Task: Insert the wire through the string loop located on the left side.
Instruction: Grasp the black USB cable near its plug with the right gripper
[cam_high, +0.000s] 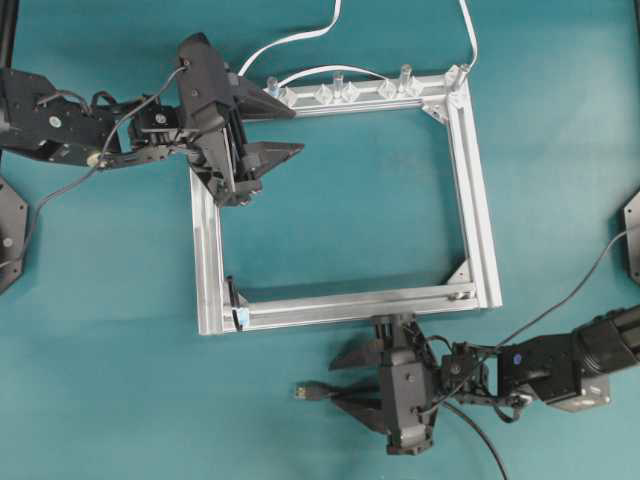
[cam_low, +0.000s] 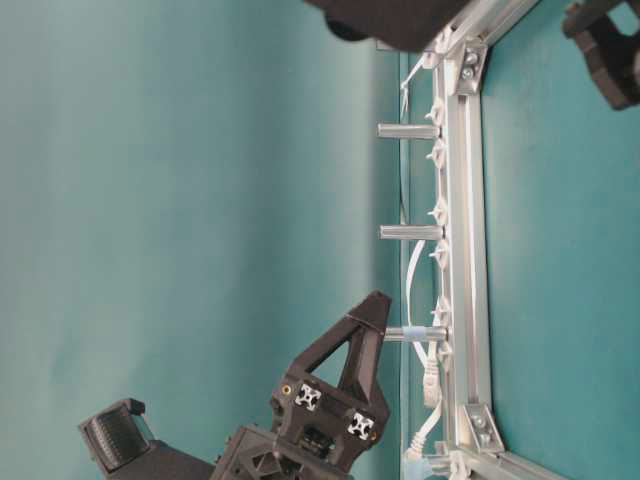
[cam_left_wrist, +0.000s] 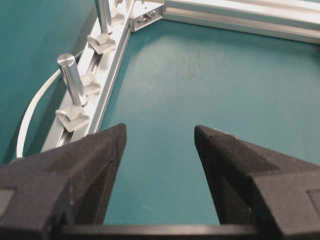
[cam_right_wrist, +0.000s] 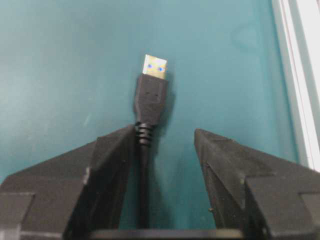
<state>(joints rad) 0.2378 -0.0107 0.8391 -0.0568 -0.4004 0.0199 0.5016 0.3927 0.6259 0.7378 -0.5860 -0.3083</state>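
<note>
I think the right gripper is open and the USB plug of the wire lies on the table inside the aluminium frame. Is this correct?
Not quite. The right gripper is open, but the plug of the wire lies on the table outside the aluminium frame, below its near bar in the overhead view.

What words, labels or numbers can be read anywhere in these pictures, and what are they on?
None: no readable text shows in any view.
The wire plug is unmarked; its metal tip shows only two blue dots.
The aluminium frame, the left hand and the right hand carry no legible lettering.
</note>
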